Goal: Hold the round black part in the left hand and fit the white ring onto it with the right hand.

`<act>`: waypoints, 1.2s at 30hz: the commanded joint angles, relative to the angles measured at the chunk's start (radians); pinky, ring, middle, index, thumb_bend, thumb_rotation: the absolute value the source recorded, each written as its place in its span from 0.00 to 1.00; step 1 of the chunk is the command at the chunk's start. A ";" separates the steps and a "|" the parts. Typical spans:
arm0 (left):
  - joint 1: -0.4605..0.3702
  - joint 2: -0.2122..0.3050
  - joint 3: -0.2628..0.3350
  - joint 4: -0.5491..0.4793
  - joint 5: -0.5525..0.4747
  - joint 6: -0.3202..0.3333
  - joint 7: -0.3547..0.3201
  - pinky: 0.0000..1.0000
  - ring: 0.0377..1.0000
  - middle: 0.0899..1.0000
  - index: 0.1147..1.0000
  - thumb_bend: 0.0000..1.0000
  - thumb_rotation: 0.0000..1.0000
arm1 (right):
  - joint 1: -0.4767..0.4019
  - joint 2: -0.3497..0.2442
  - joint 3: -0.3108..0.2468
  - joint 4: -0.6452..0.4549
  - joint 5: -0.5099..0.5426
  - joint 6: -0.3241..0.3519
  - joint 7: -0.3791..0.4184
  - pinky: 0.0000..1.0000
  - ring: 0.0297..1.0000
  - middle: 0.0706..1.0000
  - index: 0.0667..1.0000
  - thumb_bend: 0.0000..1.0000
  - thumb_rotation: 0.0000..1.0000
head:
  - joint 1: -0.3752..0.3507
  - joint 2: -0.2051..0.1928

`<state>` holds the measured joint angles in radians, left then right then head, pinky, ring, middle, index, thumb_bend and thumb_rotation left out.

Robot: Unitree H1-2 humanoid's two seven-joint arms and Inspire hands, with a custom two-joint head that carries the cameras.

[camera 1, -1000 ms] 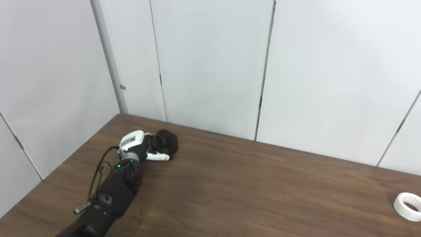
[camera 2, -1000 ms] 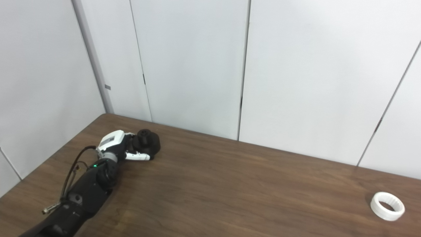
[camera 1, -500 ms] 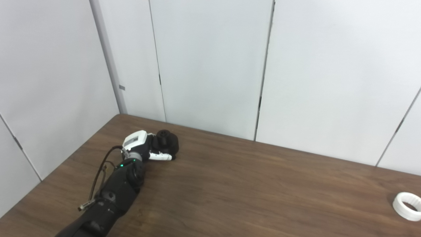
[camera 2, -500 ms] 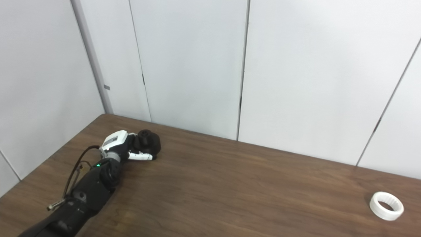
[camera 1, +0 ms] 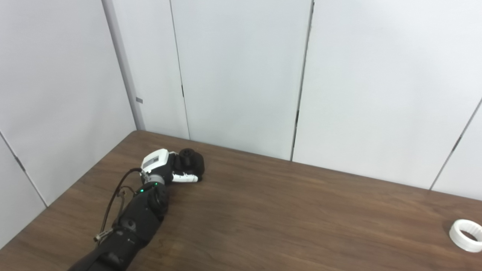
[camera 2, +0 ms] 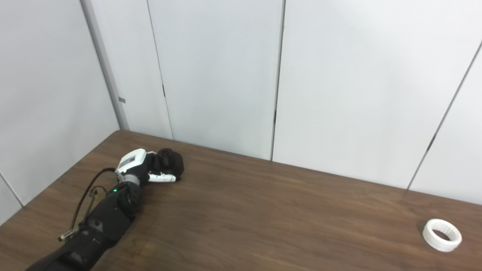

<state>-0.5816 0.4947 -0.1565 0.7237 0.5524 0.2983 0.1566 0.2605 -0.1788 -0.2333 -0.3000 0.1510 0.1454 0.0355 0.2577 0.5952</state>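
One round black part (camera 1: 191, 163), knobbed on top, sits at the far-left of the table | white ring (camera 1: 466, 240) lies flat, far right | dark wood table (camera 1: 286, 214), pale panelled walls (camera 1: 241, 75) | left hand (camera 1: 171, 170) wraps its fingers around the part, thumb in front | right hand out of view.

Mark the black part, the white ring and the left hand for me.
black part (camera 1: 192, 161), left eye view, on its rounded top.
white ring (camera 2: 441, 240), right eye view, on its near rim.
left hand (camera 2: 140, 166), right eye view, on its back.
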 commanded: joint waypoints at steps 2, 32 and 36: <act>-0.064 0.017 0.013 -0.008 -0.005 -0.008 0.033 0.96 0.93 0.88 0.79 1.00 0.48 | 0.014 -0.007 -0.004 -0.022 -0.001 0.011 -0.002 1.00 0.98 0.91 0.98 0.61 1.00 | 0.002 0.003; -0.069 -0.008 0.055 0.057 -0.090 -0.112 0.099 0.71 0.78 0.70 0.41 0.52 0.05 | 0.012 -0.016 -0.005 -0.026 -0.014 0.016 -0.005 1.00 0.97 0.90 0.98 0.62 1.00 | 0.004 0.014; -0.064 -0.010 0.054 0.047 -0.095 -0.103 0.093 0.68 0.76 0.70 0.41 0.52 0.05 | 0.011 -0.017 -0.006 -0.021 -0.010 0.009 -0.002 1.00 0.97 0.90 0.98 0.62 1.00 | 0.004 0.014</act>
<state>-0.6084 0.4804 -0.0993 0.7846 0.4665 0.2104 0.2585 0.2633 -0.1835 -0.2319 -0.3051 0.1460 0.1504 0.0356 0.2608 0.6075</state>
